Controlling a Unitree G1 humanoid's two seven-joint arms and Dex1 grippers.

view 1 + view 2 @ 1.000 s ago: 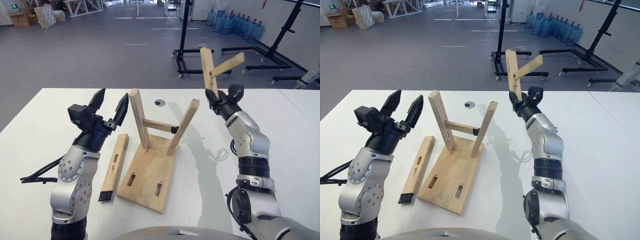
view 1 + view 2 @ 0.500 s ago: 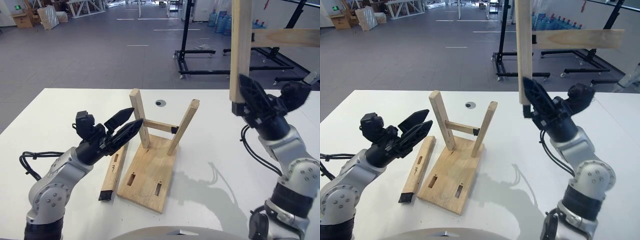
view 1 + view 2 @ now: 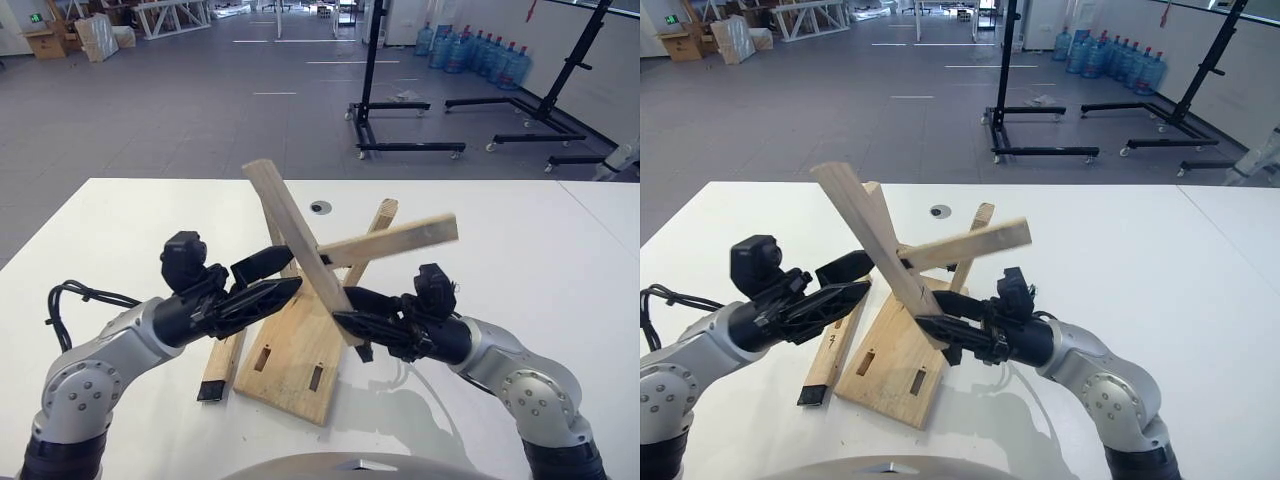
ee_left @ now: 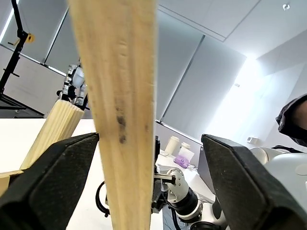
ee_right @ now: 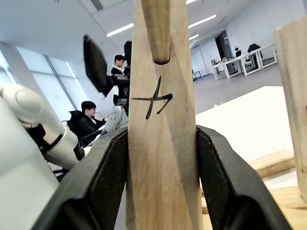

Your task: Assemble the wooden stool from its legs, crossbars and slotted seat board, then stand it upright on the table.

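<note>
Right fingers (image 3: 375,330) clenched on tilted leg (image 3: 290,225), crossbar (image 3: 400,240) jutting sideways. Left fingers (image 3: 255,297) released, straddling same leg. Seat board (image 3: 290,365) below both.

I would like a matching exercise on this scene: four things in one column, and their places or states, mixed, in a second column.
1. seat board
2. loose leg
3. leg with crossbar
4. left hand

A. gripped by the right hand
B. open around the held leg
C. flat on the table, slots up
D. lying on the table beside the board

Pairs: 1-C, 2-D, 3-A, 4-B
</note>
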